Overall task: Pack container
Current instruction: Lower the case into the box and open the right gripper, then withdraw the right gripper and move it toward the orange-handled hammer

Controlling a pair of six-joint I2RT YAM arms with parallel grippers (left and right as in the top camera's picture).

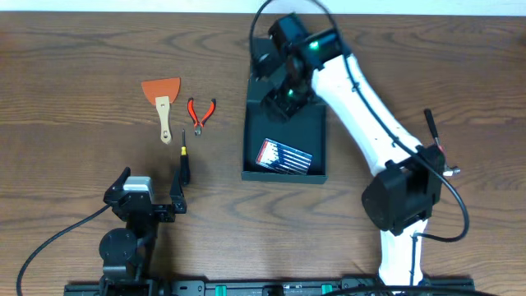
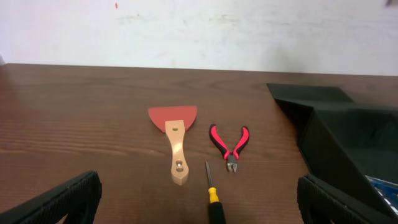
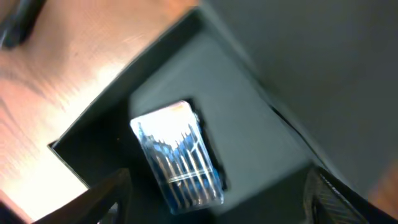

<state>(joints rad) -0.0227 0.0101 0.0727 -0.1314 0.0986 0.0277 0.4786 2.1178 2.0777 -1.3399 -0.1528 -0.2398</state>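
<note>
The dark teal-green container [image 1: 316, 136] lies open at the table's middle, its flap lid at the far end. Inside near the front lies a clear case of blue-backed bits [image 1: 285, 156], also in the right wrist view [image 3: 176, 155]. My right gripper [image 1: 283, 97] is open and empty, over the container's far part. An orange scraper with a wooden handle [image 1: 163, 103], red-handled pliers [image 1: 200, 113] and a black and yellow screwdriver [image 1: 184, 160] lie to the left of the container. My left gripper [image 1: 152, 197] is open and empty, near the front edge, just short of the screwdriver [image 2: 213, 198].
The container's wall [image 2: 339, 155] stands at the right of the left wrist view. A pale wall runs behind the table's far edge. Bare wooden table [image 1: 74, 123] lies left of the tools.
</note>
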